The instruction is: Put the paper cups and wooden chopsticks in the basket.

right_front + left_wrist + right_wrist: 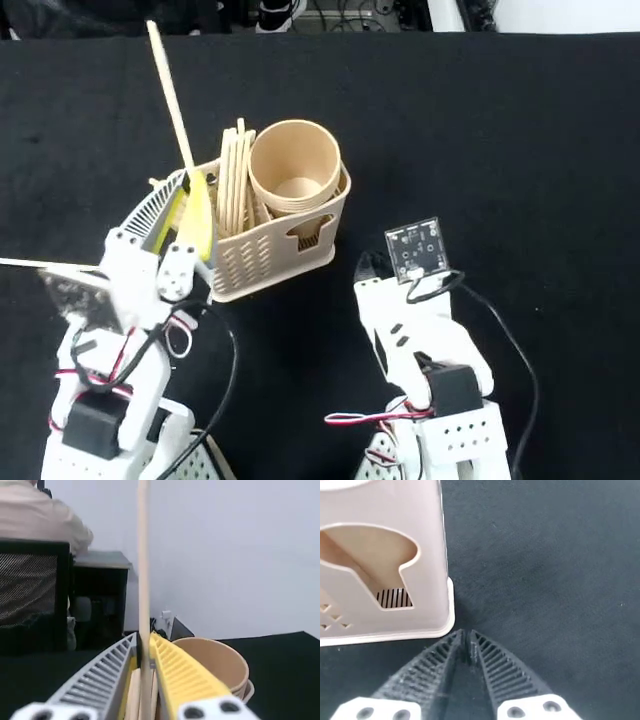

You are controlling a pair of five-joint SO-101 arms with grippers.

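Observation:
A beige basket [290,248] stands on the black table with stacked paper cups [294,165] in its right half and several wooden chopsticks [236,180] in its left half. My left gripper [185,205] hovers at the basket's left end, shut on one wooden chopstick [170,95] that stands tilted above the basket. In the left wrist view that chopstick [144,580] rises between the grey and yellow fingers [175,670], with the cups [220,662] just beyond. My right gripper [466,642] is shut and empty, low beside the basket's near right corner [440,570].
The black table [500,140] stretches bare to the right and behind the basket. Both arm bases [440,420] sit at the front edge. A chair and a dark cabinet [100,600] stand in the room behind.

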